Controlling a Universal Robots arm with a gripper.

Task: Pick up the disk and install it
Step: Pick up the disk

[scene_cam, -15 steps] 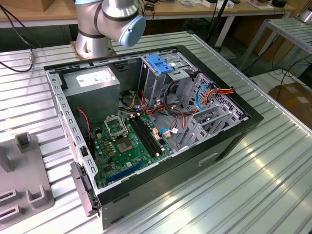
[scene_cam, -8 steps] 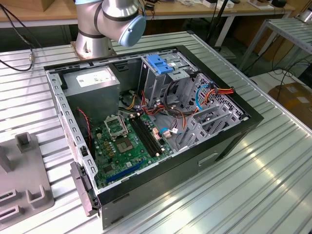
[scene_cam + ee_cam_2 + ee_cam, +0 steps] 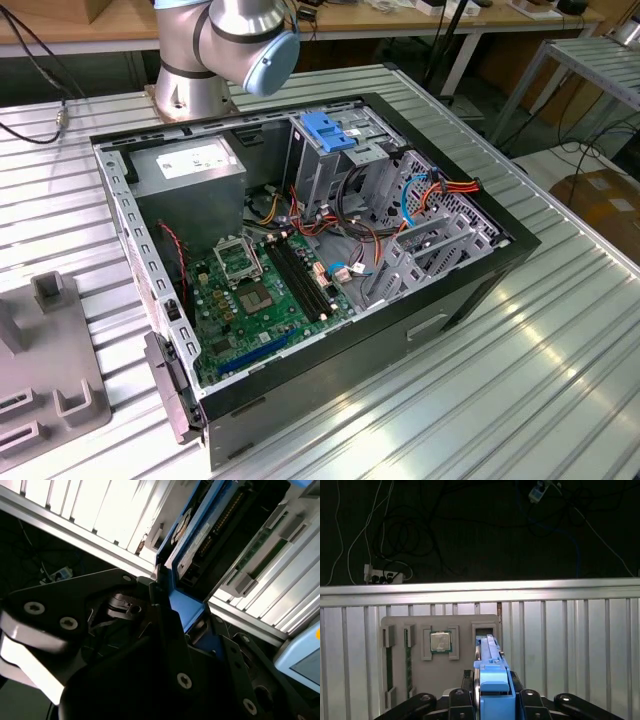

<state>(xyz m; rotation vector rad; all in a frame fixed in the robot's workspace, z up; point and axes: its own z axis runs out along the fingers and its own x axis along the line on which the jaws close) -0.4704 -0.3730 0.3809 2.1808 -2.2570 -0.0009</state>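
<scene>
In both wrist views my gripper (image 3: 492, 696) is shut on the disk (image 3: 489, 652), which I see edge-on with a blue carrier rail between the dark fingers (image 3: 460, 700). The second wrist view shows the disk (image 3: 215, 525) from the side, with its dark body, white label strip and blue rails, and the gripper (image 3: 180, 612) clamped on its lower end. It hangs over a grey fixture plate (image 3: 465, 680), close to an open slot (image 3: 485, 630). I cannot tell whether it still touches that slot.
The plate also holds a processor chip (image 3: 440, 641) and memory sticks (image 3: 390, 670). In the exterior view an open computer case (image 3: 470, 290) lies on the slatted metal table, with a silver drive cage under a blue bracket (image 3: 330, 130), a grey power supply (image 3: 190, 170) and a green motherboard (image 3: 260, 290). The arm's base (image 3: 190, 90) stands behind it.
</scene>
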